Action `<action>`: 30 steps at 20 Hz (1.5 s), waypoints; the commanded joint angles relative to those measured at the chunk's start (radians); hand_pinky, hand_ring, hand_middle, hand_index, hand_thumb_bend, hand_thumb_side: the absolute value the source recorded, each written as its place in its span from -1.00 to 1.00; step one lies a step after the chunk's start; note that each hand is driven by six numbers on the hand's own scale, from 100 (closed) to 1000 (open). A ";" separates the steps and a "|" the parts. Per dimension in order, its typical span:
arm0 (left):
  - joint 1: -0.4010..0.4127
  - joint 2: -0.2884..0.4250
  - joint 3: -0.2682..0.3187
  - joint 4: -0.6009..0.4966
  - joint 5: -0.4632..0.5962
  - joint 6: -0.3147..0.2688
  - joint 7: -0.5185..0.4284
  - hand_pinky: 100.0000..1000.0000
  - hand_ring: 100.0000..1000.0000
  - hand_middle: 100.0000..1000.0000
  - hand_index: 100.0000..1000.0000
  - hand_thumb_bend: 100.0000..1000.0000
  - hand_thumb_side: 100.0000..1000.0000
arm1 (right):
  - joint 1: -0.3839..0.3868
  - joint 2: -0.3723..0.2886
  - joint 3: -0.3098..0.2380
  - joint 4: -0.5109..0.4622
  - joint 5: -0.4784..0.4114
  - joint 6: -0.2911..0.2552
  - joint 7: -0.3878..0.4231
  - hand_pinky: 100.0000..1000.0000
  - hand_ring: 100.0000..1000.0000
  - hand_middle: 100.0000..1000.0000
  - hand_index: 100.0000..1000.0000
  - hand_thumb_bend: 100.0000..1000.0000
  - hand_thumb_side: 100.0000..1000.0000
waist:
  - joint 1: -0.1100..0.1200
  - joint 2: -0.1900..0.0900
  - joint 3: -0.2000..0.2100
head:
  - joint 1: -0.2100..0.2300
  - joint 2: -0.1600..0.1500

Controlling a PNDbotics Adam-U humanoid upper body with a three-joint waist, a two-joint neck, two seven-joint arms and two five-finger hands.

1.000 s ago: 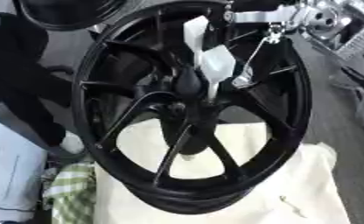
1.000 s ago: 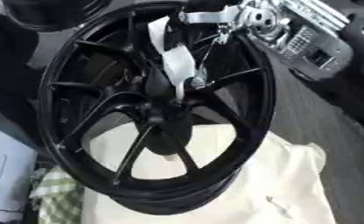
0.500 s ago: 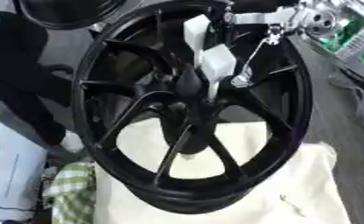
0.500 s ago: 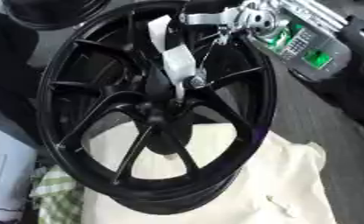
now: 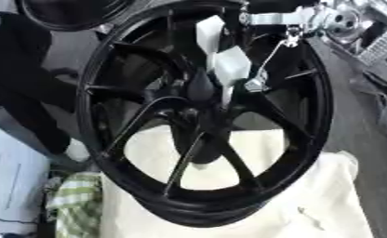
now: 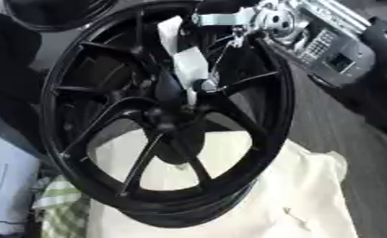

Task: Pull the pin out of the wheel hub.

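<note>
Pin not clearly visible; presumably by the dark centre of the glossy black multi-spoke alloy wheel hub (image 5: pixel 198 114), directly below and touching the silvery fingers (image 5: pixel 229 67) of the right hand (image 5: pixel 223 56), axis apparently pointing out of the wheel face. Finger closure: cannot tell. Left hand absent. Wheel rests on cream fabric cloth (image 5: pixel 327 195); green-checked towel (image 5: pixel 70 204) far lower left.

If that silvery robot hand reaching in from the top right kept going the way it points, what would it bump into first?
Probably the wheel hub. The right robot hand reaches down and left between the black spokes, its tip already near the centre. Whether it touches anything there cannot be told; depth is unclear.
</note>
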 commanded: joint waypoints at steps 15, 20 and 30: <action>-0.012 0.017 0.002 -0.009 -0.007 -0.002 -0.007 0.52 0.46 0.52 0.49 -0.83 0.73 | -0.016 -0.019 -0.041 -0.027 -0.093 0.060 -0.040 0.28 0.01 -0.26 -0.01 -0.46 -1.00 | -0.005 -0.015 -0.001 | 0.000 -0.002; -0.012 0.019 0.003 -0.010 -0.008 -0.002 -0.007 0.52 0.46 0.52 0.49 -0.83 0.73 | 0.003 -0.050 -0.106 -0.084 -0.135 0.087 -0.056 0.25 -0.02 -0.30 -0.04 -0.47 -1.00 | -0.005 -0.017 -0.004 | 0.001 -0.002; -0.009 0.021 0.007 -0.011 -0.008 -0.003 -0.004 0.52 0.46 0.52 0.49 -0.83 0.72 | 0.133 -0.188 -0.315 -0.237 -0.267 0.134 -0.129 0.23 -0.05 -0.30 -0.05 -0.49 -1.00 | -0.002 -0.019 -0.012 | 0.007 -0.002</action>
